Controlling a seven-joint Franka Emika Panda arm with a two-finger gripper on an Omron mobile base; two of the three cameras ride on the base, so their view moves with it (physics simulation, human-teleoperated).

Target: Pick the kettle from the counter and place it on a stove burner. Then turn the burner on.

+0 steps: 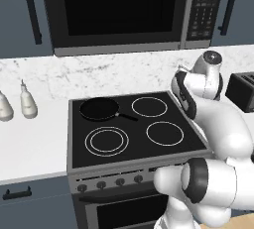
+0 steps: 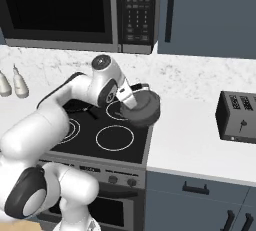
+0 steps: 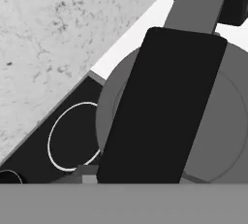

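Currently my fingers (image 2: 136, 95) are closed on the kettle (image 2: 141, 107), gripping it at the top, apparently by the thin arched handle. In the right base view the kettle hangs clear of the surface, above the right edge of the stove (image 2: 107, 147), near the back right burner (image 2: 120, 110) and just beside the bench (image 2: 190, 145).

Handling assessment:
- Body: rigid dark grey metal; it will not deform under grip.
- Weight: probably moderate for its squat size; whether it holds water cannot be told.
- Surface: smooth metal, judged slippery. The thin handle may let the body swing or rotate between my fingers.
- Hold point: the crown of the handle, centred above the lid, keeps the body level.

In the hand view the round grey lid fills the space behind the kettle's black handle, with a burner ring alongside.

The frying pan (image 1: 99, 108) occupies the back left burner; I avoid it.
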